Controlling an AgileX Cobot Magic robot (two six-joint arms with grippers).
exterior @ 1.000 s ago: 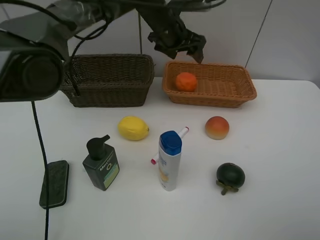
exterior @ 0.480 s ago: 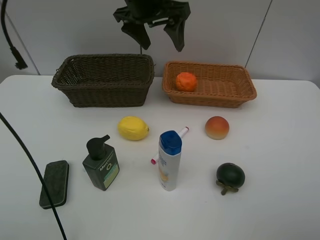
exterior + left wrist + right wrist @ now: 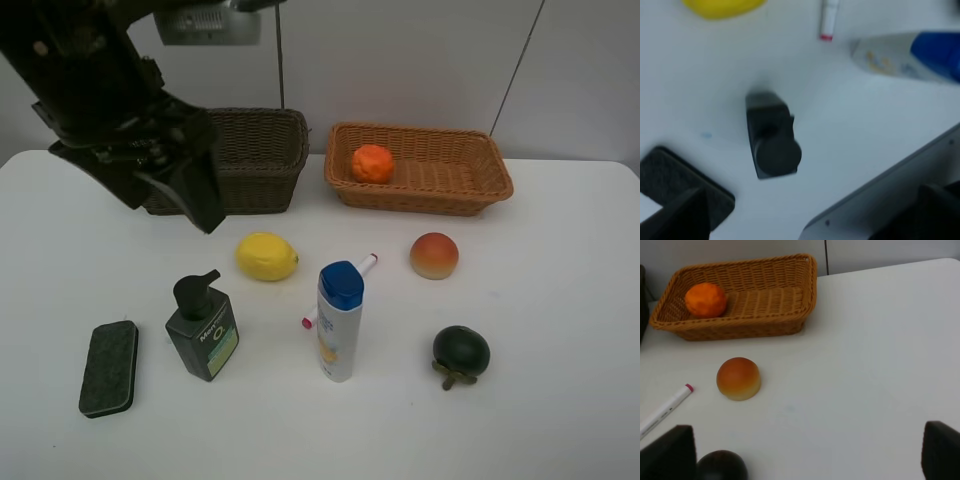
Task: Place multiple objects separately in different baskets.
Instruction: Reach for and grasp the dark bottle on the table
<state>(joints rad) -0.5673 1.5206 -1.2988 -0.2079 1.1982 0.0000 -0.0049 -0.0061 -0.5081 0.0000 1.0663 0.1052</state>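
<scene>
On the white surface point(image 3: 560, 300), the dark green pump bottle point(image 3: 203, 335) stood upright, near-side of and below the left gripper point(image 3: 810, 212), which hung released and empty.

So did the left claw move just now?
Yes. The left claw swung left and down in the high view, from above the tan basket to the left end of the dark basket.

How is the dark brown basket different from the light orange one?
The dark brown basket is darker than the light orange basket. The dark brown basket has taller walls; the light orange basket is shallower. The light orange basket holds an orange; the dark brown basket shows nothing in its visible part, though the robot arm hides some of it. Both are rectangular and woven.
</scene>
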